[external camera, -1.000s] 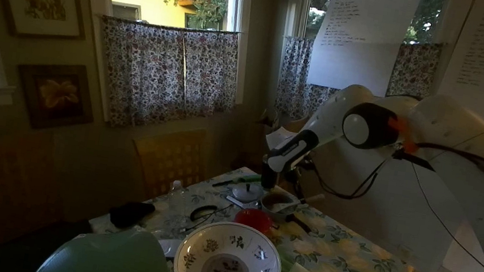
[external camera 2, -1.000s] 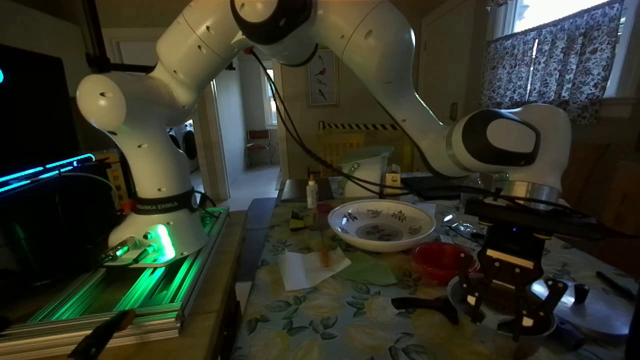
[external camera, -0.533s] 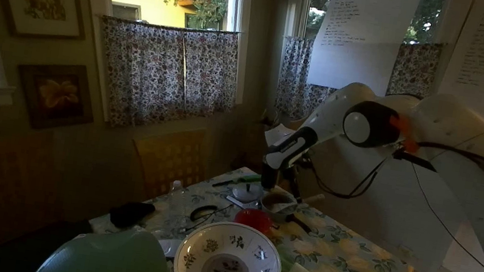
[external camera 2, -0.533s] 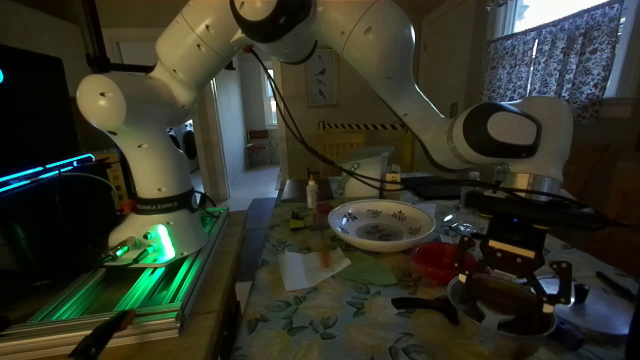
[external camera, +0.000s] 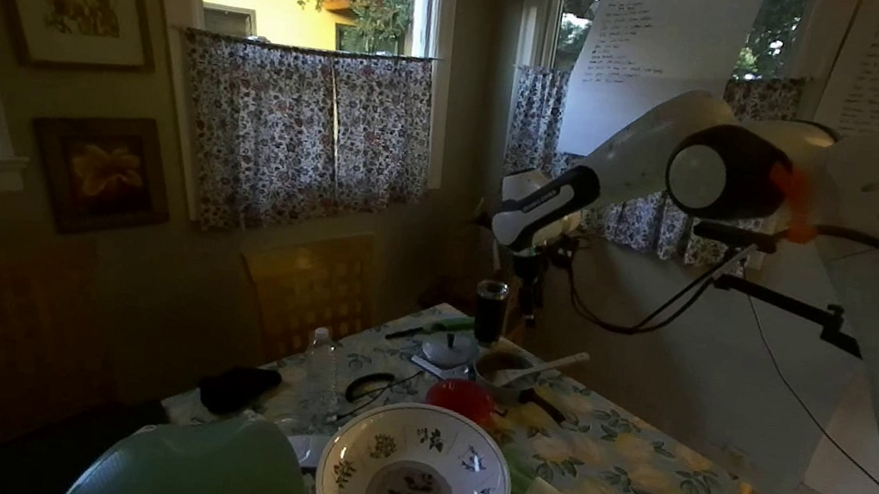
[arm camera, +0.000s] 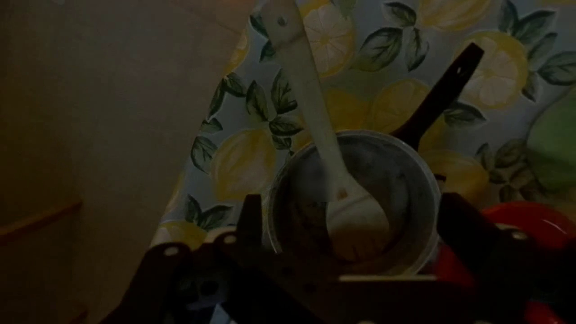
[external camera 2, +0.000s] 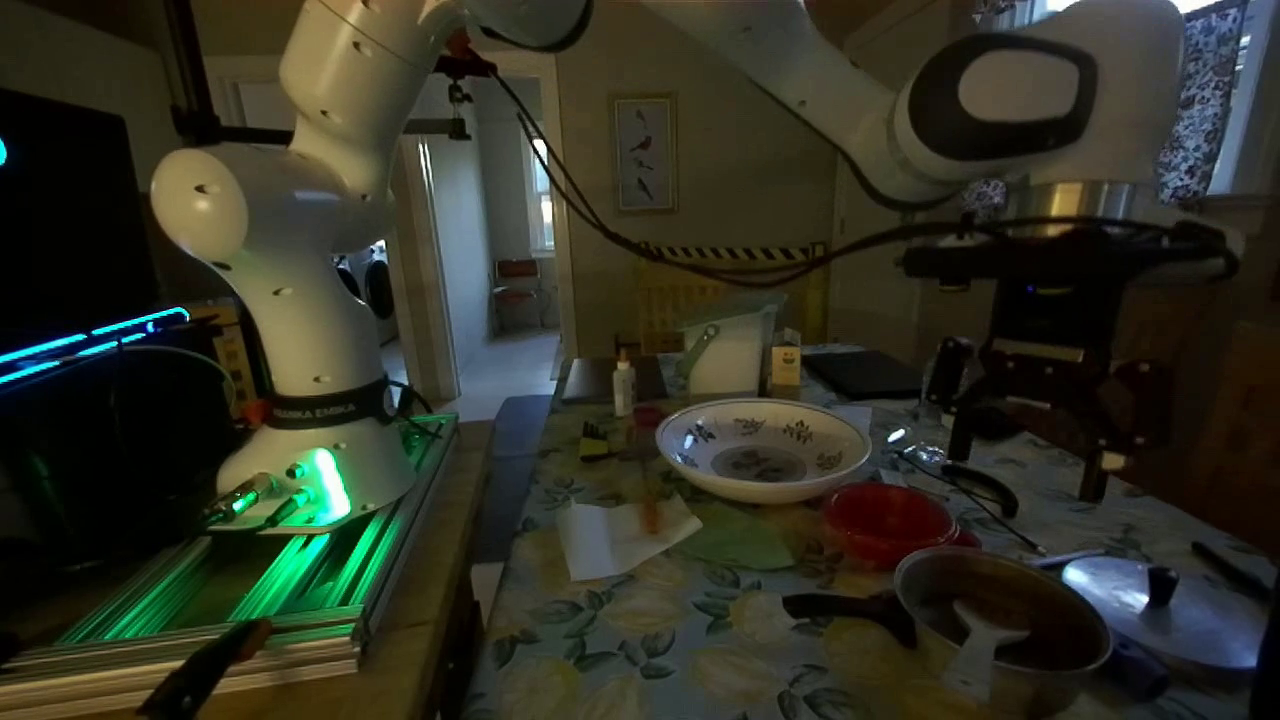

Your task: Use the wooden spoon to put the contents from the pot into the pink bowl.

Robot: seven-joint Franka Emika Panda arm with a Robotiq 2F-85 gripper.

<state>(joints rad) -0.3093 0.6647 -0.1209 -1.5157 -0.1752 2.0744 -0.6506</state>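
Observation:
The pot (external camera 2: 1078,640) stands on the floral tablecloth with brown contents in its bottom, and shows in all views. Leaning in it is the pale wooden spoon (arm camera: 310,94), its head down in the contents and its handle resting across the rim, reaching beyond it. The pink bowl (external camera 2: 885,525), reddish and low, sits right beside the pot; in the wrist view the bowl (arm camera: 533,220) is partly covered by a finger. My gripper (external camera 2: 1027,462) hangs well above the table, open, with nothing between its fingers. Seen from the wrist, the pot lies below the spread jaws.
A large white floral bowl (external camera 2: 760,490) stands beyond the pink bowl. The metal lid (external camera 2: 1190,625) lies beside the pot, whose black handle (external camera 2: 850,607) sticks out. A dark tall glass (external camera: 489,315) and a clear bottle (external camera: 320,373) stand upright. The table's edge runs close by the pot.
My gripper has spread its fingers and let go of the spoon, then risen well above the pot. Spoon, pot and bowls stay in place.

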